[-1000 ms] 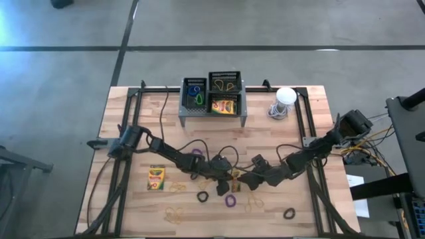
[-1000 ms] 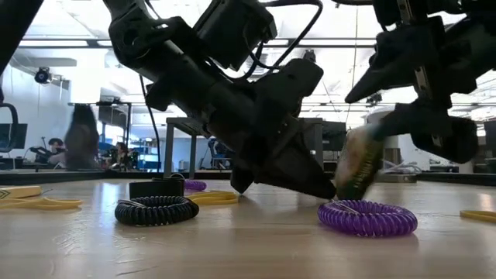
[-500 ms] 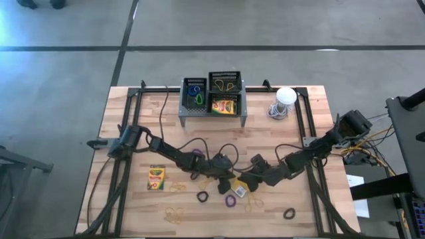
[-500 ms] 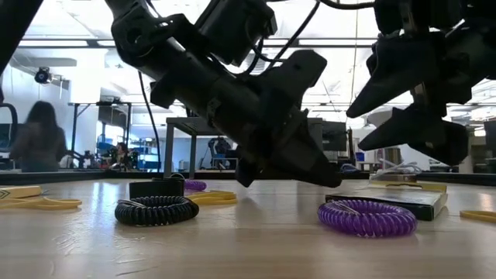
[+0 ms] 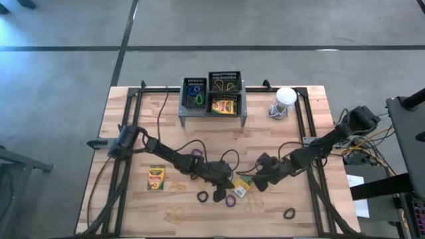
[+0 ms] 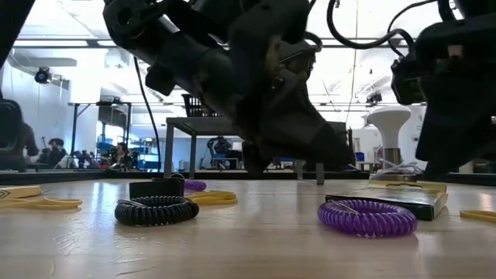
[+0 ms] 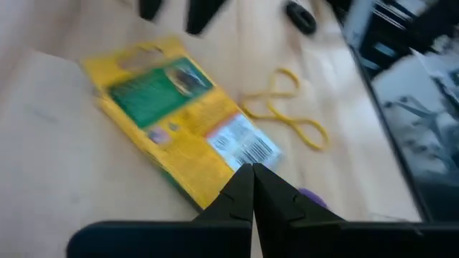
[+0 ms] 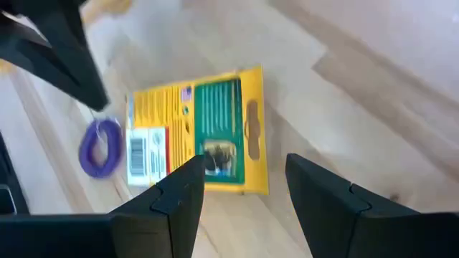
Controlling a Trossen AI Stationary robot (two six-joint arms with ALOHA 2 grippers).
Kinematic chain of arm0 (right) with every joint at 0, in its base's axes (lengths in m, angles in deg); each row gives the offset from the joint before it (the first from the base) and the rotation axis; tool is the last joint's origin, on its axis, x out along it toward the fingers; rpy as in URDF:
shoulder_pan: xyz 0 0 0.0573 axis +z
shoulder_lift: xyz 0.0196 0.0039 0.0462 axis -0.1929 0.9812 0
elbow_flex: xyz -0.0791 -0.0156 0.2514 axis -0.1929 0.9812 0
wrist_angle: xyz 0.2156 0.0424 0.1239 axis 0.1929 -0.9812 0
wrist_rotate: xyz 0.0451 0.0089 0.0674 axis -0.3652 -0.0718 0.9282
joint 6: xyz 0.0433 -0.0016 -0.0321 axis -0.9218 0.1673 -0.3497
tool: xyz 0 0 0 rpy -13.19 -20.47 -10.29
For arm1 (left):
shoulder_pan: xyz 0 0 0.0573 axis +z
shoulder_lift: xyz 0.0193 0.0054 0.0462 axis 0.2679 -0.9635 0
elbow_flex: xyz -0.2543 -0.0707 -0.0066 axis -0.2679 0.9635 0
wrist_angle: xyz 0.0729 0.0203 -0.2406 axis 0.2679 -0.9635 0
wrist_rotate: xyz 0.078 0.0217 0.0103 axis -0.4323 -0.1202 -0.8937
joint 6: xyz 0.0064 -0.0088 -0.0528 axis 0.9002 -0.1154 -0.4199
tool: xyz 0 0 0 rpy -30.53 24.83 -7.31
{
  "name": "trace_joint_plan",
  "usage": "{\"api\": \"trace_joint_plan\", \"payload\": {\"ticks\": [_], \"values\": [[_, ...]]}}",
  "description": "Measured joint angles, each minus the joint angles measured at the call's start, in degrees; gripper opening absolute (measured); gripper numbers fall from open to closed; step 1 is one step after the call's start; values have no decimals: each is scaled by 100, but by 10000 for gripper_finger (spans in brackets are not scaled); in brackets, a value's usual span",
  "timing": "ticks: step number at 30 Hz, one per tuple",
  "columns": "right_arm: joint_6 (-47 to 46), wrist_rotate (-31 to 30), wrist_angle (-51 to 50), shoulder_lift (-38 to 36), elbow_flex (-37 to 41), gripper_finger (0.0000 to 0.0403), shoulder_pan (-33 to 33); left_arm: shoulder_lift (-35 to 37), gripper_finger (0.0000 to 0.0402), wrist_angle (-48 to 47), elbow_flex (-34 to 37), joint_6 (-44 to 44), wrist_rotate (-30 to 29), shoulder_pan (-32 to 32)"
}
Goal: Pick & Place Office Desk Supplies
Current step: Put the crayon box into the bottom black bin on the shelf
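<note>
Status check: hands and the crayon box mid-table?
Left hand shut, empty. Right hand open over crayon box, which lies flat. Purple band beside it.

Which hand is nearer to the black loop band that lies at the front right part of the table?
The right hand is nearer: the black loop band lies right of it, toward the front edge. The left hand is farther left, beyond the crayon box.
</note>
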Motion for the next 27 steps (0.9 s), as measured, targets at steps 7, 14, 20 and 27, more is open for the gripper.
{"api": "trace_joint_plan", "payload": {"ticks": [7,14,20,27], "values": [[150,167,44,266,26,192,-20,-141,6,-132,-27,-39,177,-80],[503,354,603,615,23,191,-78,-220,6,-239,-33,-66,16,-65],[691,343,652,653,22,159,-142,-222,6,-237,-28,-63,-123,-58],[770,283,705,639,24,71,-149,-225,6,-239,-28,-33,-552,-53]]}}
